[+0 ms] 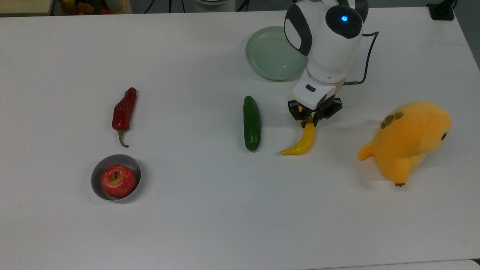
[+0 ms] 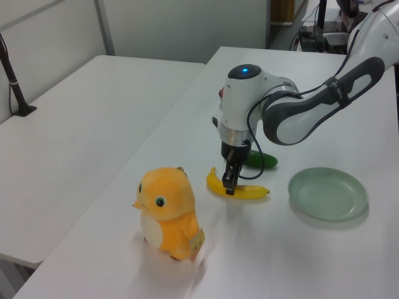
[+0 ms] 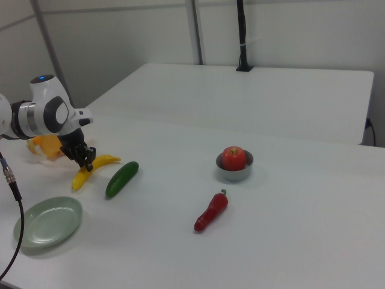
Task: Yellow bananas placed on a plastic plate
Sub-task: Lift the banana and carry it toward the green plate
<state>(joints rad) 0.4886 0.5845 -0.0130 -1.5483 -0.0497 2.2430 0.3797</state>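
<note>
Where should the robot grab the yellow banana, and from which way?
Best from straight above, on the thick stretch of the slim, curved, bright-yellow banana near its middle. It lies flat on the white table, so its narrow sides are free for the jaws to cross. The gripper already sits there, jaws closed on it. The thin hooked tip would likely slip.
</note>
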